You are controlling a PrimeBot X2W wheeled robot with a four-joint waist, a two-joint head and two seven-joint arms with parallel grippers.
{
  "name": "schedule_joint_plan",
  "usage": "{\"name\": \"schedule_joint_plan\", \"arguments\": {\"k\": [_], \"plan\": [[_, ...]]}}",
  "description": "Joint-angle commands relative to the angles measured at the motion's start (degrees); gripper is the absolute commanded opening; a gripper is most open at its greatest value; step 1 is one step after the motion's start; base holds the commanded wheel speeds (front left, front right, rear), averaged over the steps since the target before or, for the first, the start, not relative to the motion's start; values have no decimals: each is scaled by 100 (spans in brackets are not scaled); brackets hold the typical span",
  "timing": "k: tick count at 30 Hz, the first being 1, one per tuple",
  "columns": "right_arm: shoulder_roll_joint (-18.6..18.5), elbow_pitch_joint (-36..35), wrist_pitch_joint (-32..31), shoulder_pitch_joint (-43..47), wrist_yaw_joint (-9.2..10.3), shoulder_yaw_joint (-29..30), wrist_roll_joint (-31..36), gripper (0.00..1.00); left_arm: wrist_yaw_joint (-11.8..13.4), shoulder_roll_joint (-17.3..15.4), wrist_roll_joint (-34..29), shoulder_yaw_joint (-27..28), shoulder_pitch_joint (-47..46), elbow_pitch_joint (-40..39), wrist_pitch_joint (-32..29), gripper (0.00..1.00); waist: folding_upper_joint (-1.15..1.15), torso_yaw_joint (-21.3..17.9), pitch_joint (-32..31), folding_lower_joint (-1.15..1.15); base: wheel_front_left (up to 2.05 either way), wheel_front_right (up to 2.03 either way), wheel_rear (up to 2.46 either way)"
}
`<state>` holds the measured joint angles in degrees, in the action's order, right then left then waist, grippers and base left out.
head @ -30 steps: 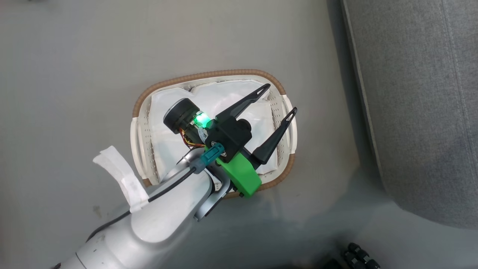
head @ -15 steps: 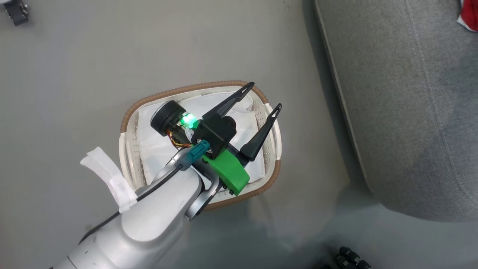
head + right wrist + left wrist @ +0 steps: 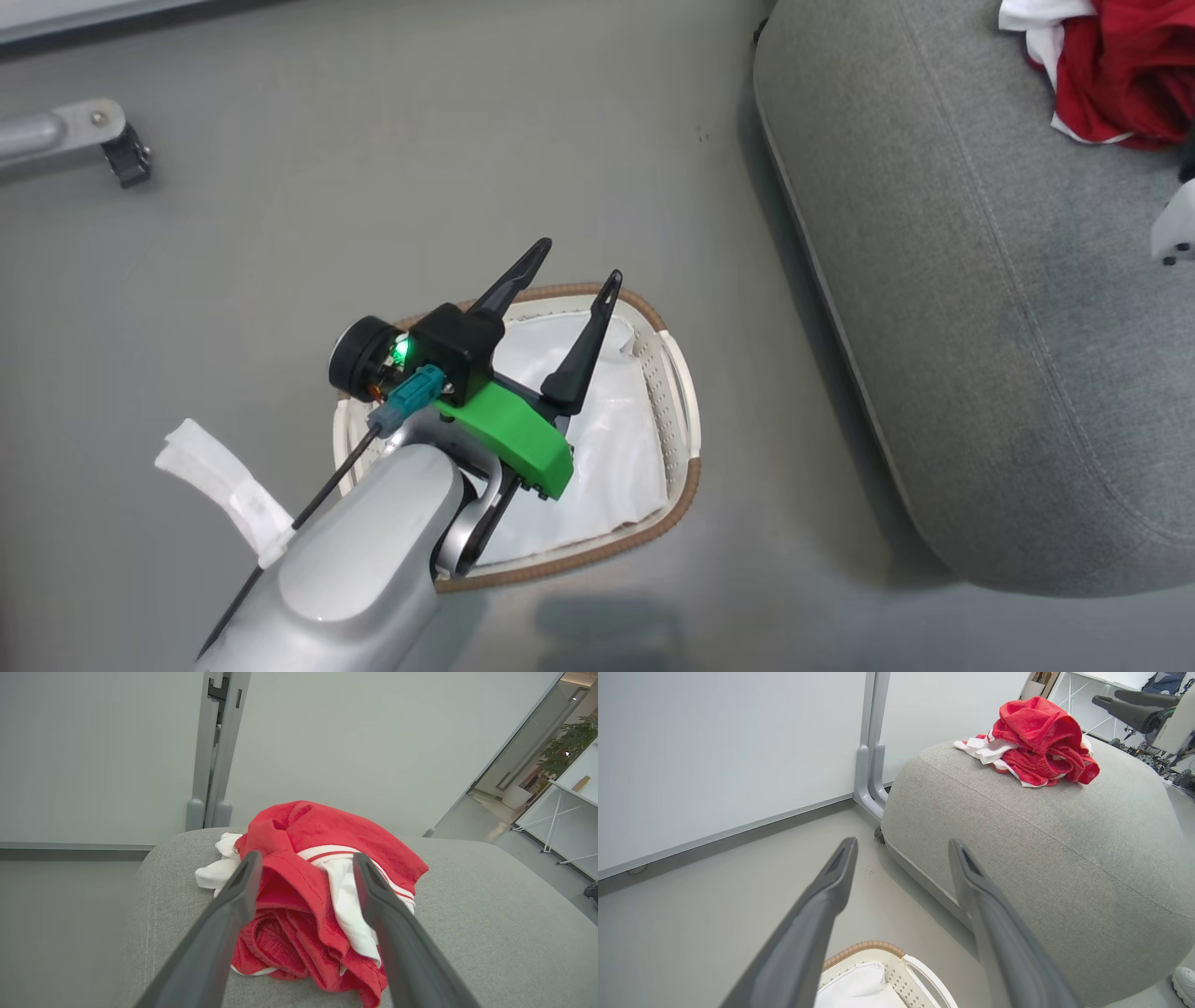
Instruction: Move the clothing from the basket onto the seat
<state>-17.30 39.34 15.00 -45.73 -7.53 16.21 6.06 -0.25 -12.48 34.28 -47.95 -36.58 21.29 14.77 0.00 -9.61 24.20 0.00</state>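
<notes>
Item 1, the clothing point(image 3: 303, 826): soft bright red fabric with thin white stripes and white trim panels, lying in a crumpled heap on top of the seat point(image 3: 980, 327), a large rounded cushion in light grey woven upholstery. In the head view the heap sits at the far right corner of the seat, well apart from the basket.

Item 2, the basket point(image 3: 689, 471): a small oval white perforated plastic container with a brown woven rim, standing on the grey floor point(image 3: 373, 187) just beside the seat. A plain white liner sheet point(image 3: 616, 448) lies inside it; no red fabric is visible there.

Item 3, the left end effector point(image 3: 581, 259): fingers spread wide, holding nothing, positioned above the far rim of the basket and pointing towards the seat.

Item 4, the right end effector point(image 3: 307, 856): fingers spread, both in front of the heap as its wrist view shows them. Neither finger pinches the fabric; whether they touch it cannot be determined.
</notes>
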Motion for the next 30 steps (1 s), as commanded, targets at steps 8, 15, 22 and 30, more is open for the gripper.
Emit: {"name": "schedule_joint_plan", "arguments": {"k": [8, 15, 22, 30], "plan": [[539, -162, 27, 581, 8, -352, -334, 100, 110, 183, -83, 1027, 934, -180, 43, 100, 0, 561, -1049, 0, 0, 0, 0], [1073, -735, 27, 1426, 8, -578, -567, 100, 187, 282, -459, 1998, 1824, -376, 44, 100, 0, 890, -1487, 0, 0, 0, 0], [1400, -1403, 27, 2384, 8, -811, -692, 100, 199, 418, -712, 2918, 2716, -593, 38, 100, 0, 1119, -1785, 0, 0, 0, 0], [1428, -1888, 27, 3190, 8, -1521, -1427, 100, 164, 516, -1027, 3725, 3517, -803, 38, 100, 0, 1148, -1915, 0, 0, 0, 0]]}}
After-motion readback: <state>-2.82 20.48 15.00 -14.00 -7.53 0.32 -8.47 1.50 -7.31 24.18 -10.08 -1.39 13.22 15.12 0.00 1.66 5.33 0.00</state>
